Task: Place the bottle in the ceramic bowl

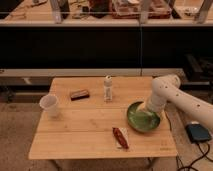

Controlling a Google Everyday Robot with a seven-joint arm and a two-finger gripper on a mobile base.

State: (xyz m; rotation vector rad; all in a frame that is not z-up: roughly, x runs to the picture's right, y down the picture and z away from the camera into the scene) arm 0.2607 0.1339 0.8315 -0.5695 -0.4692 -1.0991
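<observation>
Your bottle (107, 88) isn't picked up yet. It's standing upright on the counter (85, 130), well off to the left of the hand (146, 111) as the camera sees it and a bit farther back, with nothing touching it.

So I'd say the step is going over to fetch it. Lift the hand clear of the ceramic bowl (134, 125) rim before you swing across. That bottle is slim and tall, so I'd bet it tips easily. Come in square, grab the body below the cap, and don't nudge it first. The dark block (80, 94) sits just past the bottle on the side away from the hand, so don't overshoot.

Pose-wise, the hand hangs low over the bowl's right half. The forearm (156, 97) drops steeply from the elbow (169, 84) and hides most of it. I can't tell whether the hand is open or closed. It looks empty, but that end is hard to read.
</observation>
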